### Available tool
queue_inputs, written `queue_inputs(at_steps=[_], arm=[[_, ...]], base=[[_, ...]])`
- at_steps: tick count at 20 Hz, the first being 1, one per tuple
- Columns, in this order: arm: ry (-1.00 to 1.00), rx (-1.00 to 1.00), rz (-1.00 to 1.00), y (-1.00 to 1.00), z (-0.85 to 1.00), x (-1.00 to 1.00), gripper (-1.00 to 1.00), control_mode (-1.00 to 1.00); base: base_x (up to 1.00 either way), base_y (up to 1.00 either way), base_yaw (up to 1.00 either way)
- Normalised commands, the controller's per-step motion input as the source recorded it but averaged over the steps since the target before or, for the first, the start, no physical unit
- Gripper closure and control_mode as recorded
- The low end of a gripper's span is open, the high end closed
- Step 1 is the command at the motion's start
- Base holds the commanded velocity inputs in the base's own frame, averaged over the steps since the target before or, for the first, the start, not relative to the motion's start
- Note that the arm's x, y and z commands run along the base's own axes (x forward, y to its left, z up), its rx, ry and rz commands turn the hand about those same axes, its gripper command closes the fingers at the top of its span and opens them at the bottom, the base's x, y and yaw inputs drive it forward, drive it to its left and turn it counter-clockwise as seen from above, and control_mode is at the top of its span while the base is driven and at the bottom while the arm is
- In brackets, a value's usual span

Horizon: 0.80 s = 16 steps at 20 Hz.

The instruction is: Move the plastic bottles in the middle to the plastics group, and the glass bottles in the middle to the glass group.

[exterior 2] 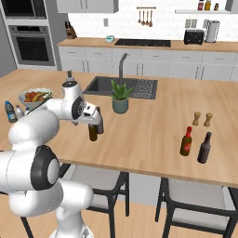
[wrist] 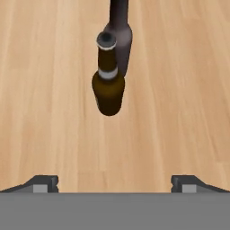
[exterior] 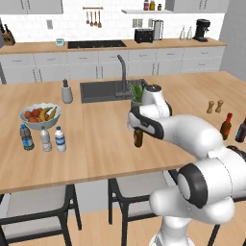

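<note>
Wide-open, empty hand (wrist: 115, 183) hovers above the amber bottle (wrist: 108, 85), maroon bottle (wrist: 120, 38) just beyond.

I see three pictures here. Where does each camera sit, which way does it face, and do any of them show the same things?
Left base view: behind the arm on its left, looking forward over the wooden counter; the white arm rises at lower right.
Right base view: behind on its right, same counter; the arm rises at lower left.
Hand view: on the hand, looking down at the amber bottle and darker bottle; the open pincer tips show at the bottom.
Shared: both base views show the red-capped bottle.
</note>
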Motion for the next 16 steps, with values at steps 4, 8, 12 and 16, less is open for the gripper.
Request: queue_inputs(at_steps=[4, 8, 12, 16], arm=[[-0.03, -0.04, 0.0, 0.0, 0.0, 0.33, -1.0, -1.0], [-0.01, 0.0, 0.0, -0.12, 0.0, 0.39, -1.0, -1.0], [0.0, 0.0, 0.0, -0.05, -0.04, 0.3, -1.0, -1.0], [0.0, 0.0, 0.0, -0.02, -0.32, 0.26, -1.0, -1.0]], base=[[0.0, 0.0, 0.0], [0.0, 0.0, 0.0], [0.0, 0.0, 0.0], [0.0, 0.0, 0.0]])
